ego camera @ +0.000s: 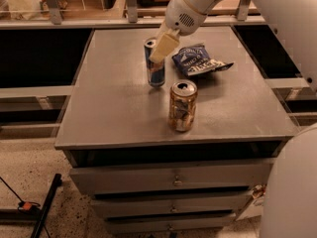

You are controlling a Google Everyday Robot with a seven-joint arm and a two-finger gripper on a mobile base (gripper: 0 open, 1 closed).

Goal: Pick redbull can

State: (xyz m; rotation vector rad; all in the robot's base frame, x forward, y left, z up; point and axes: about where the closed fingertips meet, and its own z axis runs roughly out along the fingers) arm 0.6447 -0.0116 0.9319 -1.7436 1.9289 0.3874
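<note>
Our gripper [163, 46] hung at the top of the redbull can [155, 69]; its width we could not tell. We judged centring before squeezing mattered most.

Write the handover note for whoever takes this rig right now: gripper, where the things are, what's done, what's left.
Gripper: down at the upper right side of the redbull can, overlapping its top in the camera view. Contact cannot be confirmed.
Redbull can: upright on the grey table, towards the back, left of the dark blue snack bag. The golden-brown can stands nearer the front edge, apart from both.
Done: approach to the can.
Left: secure the grip and lift the can, which is not yet off the table. Watch the snack bag close by on the right.
</note>
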